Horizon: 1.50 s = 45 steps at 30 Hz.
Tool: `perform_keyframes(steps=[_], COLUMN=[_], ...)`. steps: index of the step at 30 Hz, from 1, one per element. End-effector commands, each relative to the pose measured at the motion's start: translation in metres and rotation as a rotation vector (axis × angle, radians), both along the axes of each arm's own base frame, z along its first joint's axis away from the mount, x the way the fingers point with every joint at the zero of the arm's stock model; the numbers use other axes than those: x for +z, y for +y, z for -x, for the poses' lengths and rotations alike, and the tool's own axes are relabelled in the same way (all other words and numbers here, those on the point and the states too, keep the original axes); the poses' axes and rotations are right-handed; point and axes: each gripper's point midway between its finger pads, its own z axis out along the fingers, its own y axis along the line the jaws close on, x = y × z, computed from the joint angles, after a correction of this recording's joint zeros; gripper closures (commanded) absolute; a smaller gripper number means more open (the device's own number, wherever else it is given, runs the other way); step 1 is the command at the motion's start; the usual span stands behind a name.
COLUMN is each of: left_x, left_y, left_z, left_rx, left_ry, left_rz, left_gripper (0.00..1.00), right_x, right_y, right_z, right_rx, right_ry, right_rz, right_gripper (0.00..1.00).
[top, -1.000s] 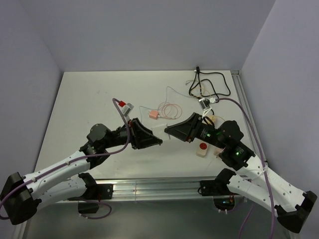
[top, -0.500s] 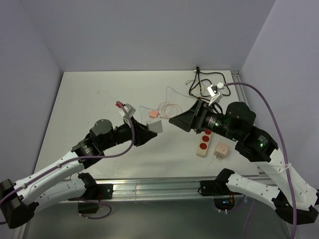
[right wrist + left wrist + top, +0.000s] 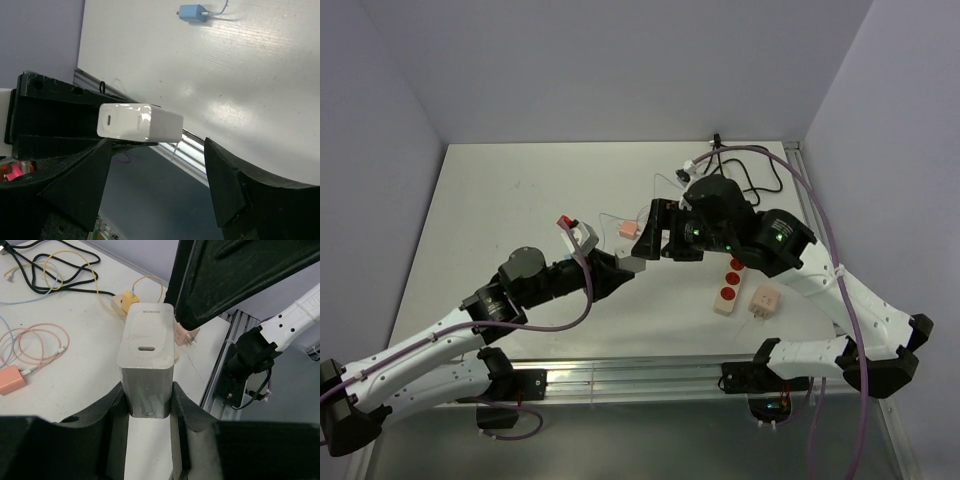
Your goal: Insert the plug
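Plug [image 3: 146, 352]: white block charger with a slot on its end face and a small maker's name printed near the top edge. It is held off the table [image 3: 510, 190], in the air between the two arms, left of the power strip [image 3: 725, 289] and well apart from it. Left claw [image 3: 147, 399]: nearly closed, clamped on the lower part of the plug, with one black finger [image 3: 112, 415] pressed to each side, so the plug stands up out of the grip. Right claw [image 3: 157, 150]: spread wide and gripping nothing. Seen from its own wrist, the plug lies in the gap between its two black fingers [image 3: 227, 182], closer to the one on the left of that view. Whether that finger touches the plug cannot be told. From above, the right claw sits just beside the tip of the left claw, over the middle of the table. Power strip: cream bar with red round marks, lying flat near the front edge on the right. Adapter [image 3: 764, 300]: small pale pink block just right of the strip. Pink charger [image 3: 627, 230]: on the table behind the claws, with a thin coiled lead. Black cable [image 3: 760, 172]: looped at the far right corner.
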Motion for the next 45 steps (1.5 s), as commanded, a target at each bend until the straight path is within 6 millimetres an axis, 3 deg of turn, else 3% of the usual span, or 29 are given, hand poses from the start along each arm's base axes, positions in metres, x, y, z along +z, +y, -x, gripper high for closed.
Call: perform_keyframes(steps=[1,9,24,39,45], left_x=[0.025,0.021,0.018,0.016,0.013], left_y=[-0.001,-0.009,-0.008,-0.009,-0.009], left_z=[0.002,0.007,0.012,0.017,0.017], left_rx=[0.002,-0.007,0.012,0.006,0.01], left_ry=[-0.099,-0.102,-0.117,-0.127,-0.126], left_rz=[0.047,0.001,-0.021,-0.036,-0.046], left_gripper=[1.0,1.0,1.0,1.0,1.0], right_x=[0.019,0.016,-0.014,-0.017,-0.023], right_y=[0.0,0.024,0.011,0.028,0.024], right_z=[-0.004,0.0,0.008,0.022,0.027], right_rx=[-0.008,0.075,0.116,0.235,0.258], right_ry=[-0.066,-0.066,0.012,0.103,0.153], right_rz=[0.044,0.153,0.369,0.38,0.392], right_gripper=[0.2,0.21,0.23,0.26,0.31])
